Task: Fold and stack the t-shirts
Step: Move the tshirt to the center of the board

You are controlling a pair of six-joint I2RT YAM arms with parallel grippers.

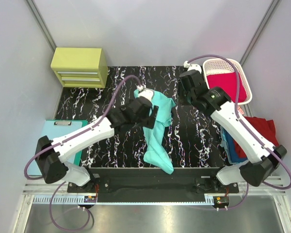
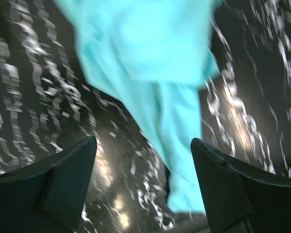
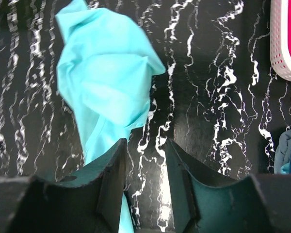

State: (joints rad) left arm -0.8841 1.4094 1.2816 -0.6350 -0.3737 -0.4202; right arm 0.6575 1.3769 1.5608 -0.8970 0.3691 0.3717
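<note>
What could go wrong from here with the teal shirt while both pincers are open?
1. The mint-teal shirt lies bunched in a long strip; the open left pincer may grab several layers and fold it crooked.
2. Its lower end reaches the mat's near edge; a pull could drag it off.
3. The right arm hangs over the red and blue shirt pile and might disturb it.

The right end effector (image 3: 144,148), jaws parted, hangs over bare table to the right of the crumpled mint-teal t-shirt (image 3: 106,82).
</note>
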